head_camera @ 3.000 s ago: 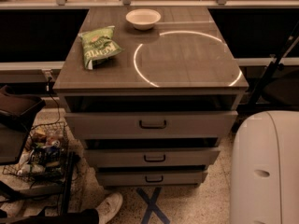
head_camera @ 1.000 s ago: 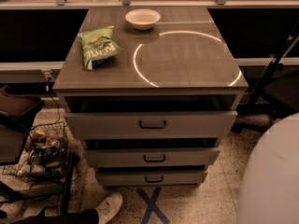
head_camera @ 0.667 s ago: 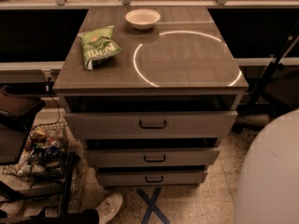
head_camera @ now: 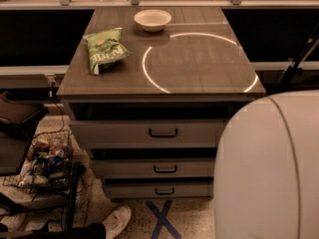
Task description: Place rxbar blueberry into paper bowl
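Note:
The off-white paper bowl [head_camera: 152, 20] sits empty at the far edge of the wooden cabinet top [head_camera: 199, 68]. The rxbar blueberry does not show anywhere in this view. My gripper is out of view; only a large white rounded arm shell [head_camera: 269, 168] fills the lower right corner, in front of the cabinet's right side.
A green crinkled chip bag [head_camera: 105, 49] lies on the cabinet top at the left. A white ring [head_camera: 144, 63] of light is reflected on the top. Three drawers [head_camera: 163, 132] face me. A wire basket of clutter [head_camera: 45, 161] and a shoe [head_camera: 117, 220] are on the floor at the left.
The white arm shell has risen and spread leftward, covering more of the lower right. The bowl and chip bag have not moved.

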